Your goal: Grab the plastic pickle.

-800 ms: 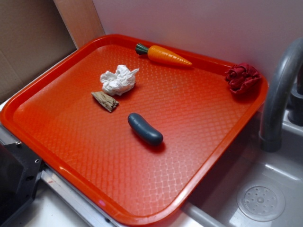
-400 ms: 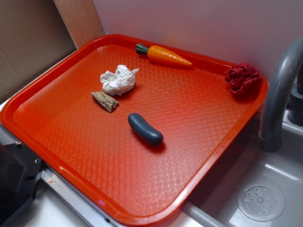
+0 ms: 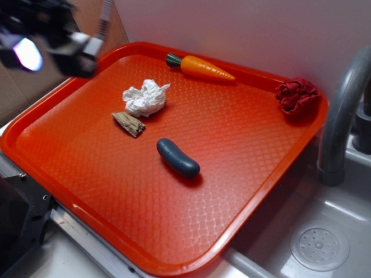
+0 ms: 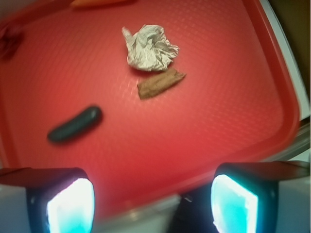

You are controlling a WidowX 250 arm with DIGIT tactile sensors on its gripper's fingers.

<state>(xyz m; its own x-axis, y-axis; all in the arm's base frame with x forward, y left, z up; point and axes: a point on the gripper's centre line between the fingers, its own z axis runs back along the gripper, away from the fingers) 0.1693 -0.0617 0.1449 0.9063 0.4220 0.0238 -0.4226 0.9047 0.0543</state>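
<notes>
Red tray (image 3: 243, 191) w/ distractors, sink (image 3: 324, 243) at right.
Orange carrot (image 3: 200, 66) w/ green top lies near tray's far edge; crumpled white paper (image 3: 146, 97) just behind brown wood chip (image 3: 129, 123), nearly touching; dark red crumpled cloth (image 3: 297, 95) in far right corner. Grey faucet (image 3: 342, 110) beside tray, round drain (image 3: 319, 248) below. Cardboard (image 3: 35, 69) at left.

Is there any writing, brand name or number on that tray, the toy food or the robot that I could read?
None: no readable text shows in either view.
The orange tray bears only a woven texture.
The plastic pickle, toy carrot, crumpled white paper, wood chip and red cloth are unmarked.
The gripper is blurred; any marking on it cannot be made out.
</notes>
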